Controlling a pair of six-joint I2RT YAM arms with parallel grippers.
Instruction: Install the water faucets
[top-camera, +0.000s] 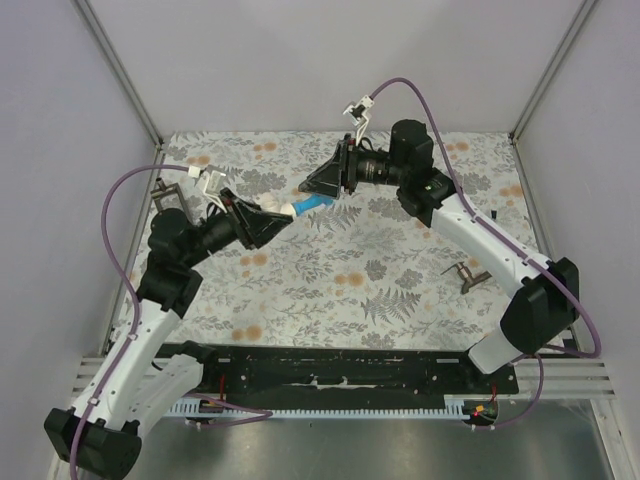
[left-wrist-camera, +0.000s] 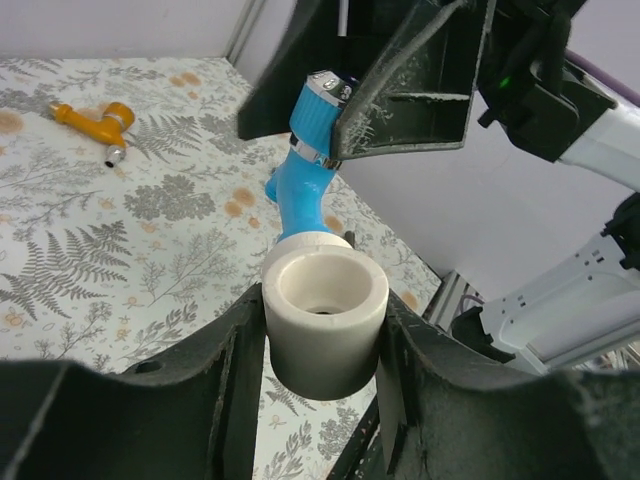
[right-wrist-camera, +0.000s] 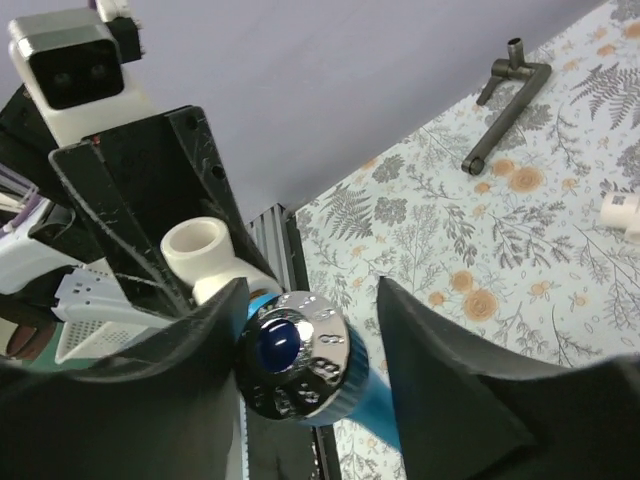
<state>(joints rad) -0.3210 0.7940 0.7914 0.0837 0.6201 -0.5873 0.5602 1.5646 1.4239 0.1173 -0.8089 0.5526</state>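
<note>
Left gripper (left-wrist-camera: 322, 345) clamped on stubby white plastic fitting (left-wrist-camera: 325, 300), right gripper (right-wrist-camera: 310, 335) open around bright blue plastic faucet (left-wrist-camera: 300, 190) mid-frame, orange plastic faucet (left-wrist-camera: 95, 120) upper left.

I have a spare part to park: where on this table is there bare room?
Widest free patch: the near-middle cloth, bordered by the left arm, the right arm and the dark bracket. Crowded: mid-table, where the left gripper holding the white fitting meets the right gripper open around the blue faucet. Behind them lies a narrower bare strip.
</note>
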